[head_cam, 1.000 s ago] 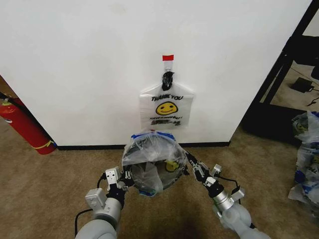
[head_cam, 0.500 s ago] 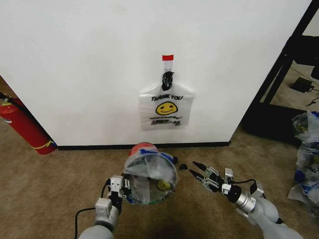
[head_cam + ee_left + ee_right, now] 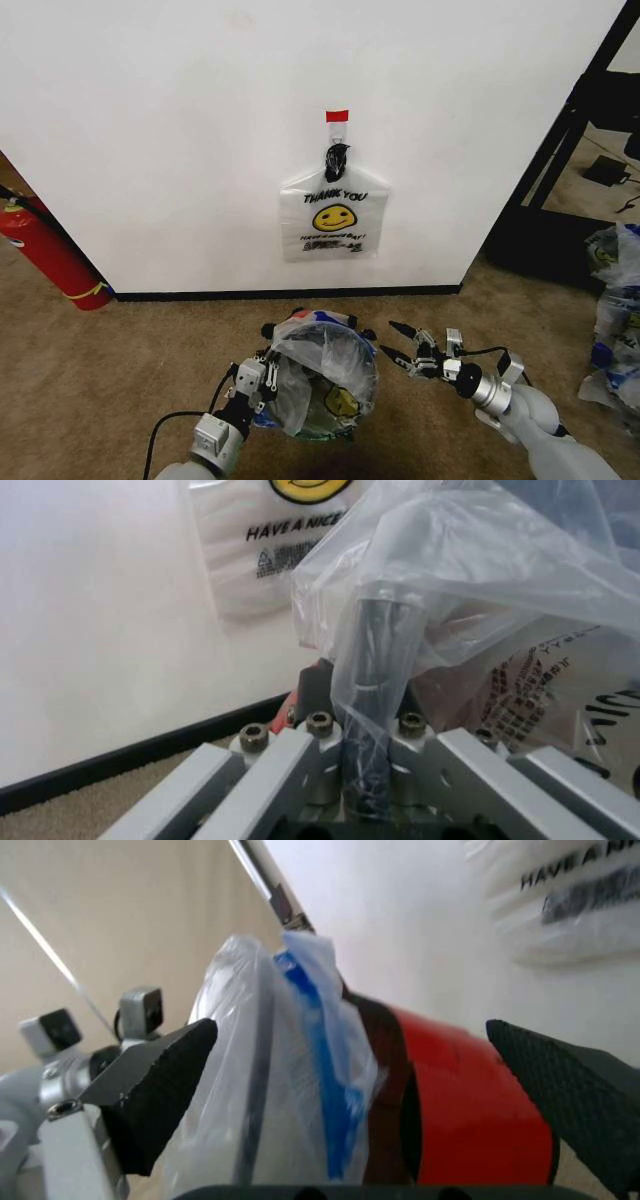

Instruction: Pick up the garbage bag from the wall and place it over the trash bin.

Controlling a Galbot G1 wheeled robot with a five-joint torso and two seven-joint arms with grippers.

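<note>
Two bags: one garbage bag (image 3: 334, 214) is seen hanging on the wall (image 3: 180, 140) at frame centre; a second bag (image 3: 325, 365) is already draped over the trash bin (image 3: 318, 425) at lower centre.
Hook: a small hook with a red tape strip (image 3: 337, 116) is seen above the hanging bag, upper centre.
Left pincer (image 3: 262, 378): closed on the rim of the lined bin, plastic caught between its jaws, at the bin's left side.
Right pincer (image 3: 397, 340): held wide apart and gripping nothing, just right of the bin, apart from it.
Bin: seen tilted on the carpet (image 3: 120, 350), its red base shown in the right wrist view.
Step in hand: judged to be the fitting of the liner over the rim, late in the task.
Next move: a steady, level bin and plastic pulled evenly over the far rim appear to be called for.
Background: a red fire extinguisher (image 3: 45, 250) is leant at far left.
</note>
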